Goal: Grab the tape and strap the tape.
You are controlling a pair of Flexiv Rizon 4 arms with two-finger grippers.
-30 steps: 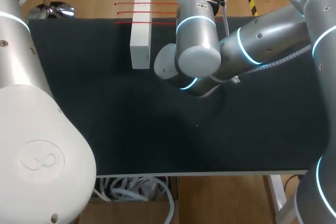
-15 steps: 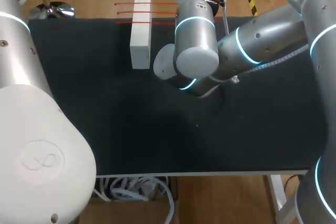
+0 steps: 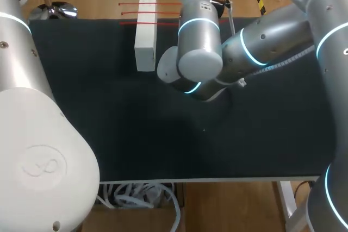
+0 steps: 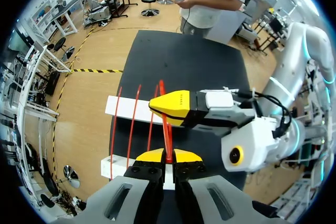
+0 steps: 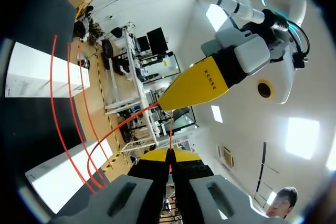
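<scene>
Upper middle of the head view, your white block (image 3: 145, 33) sits on the dark surface (image 3: 81, 107), with red tape (image 3: 163, 13) strips crossing it. Your left gripper (image 4: 168, 156) is clamped on one raised strip. Your right gripper (image 5: 169, 155) pinches that strip too, close by.

A white block (image 3: 145, 42) is being carried by the black table (image 3: 109, 123) near its far edge, with one end past it. The block is being crossed there by red tape strips (image 3: 128, 13)
</scene>
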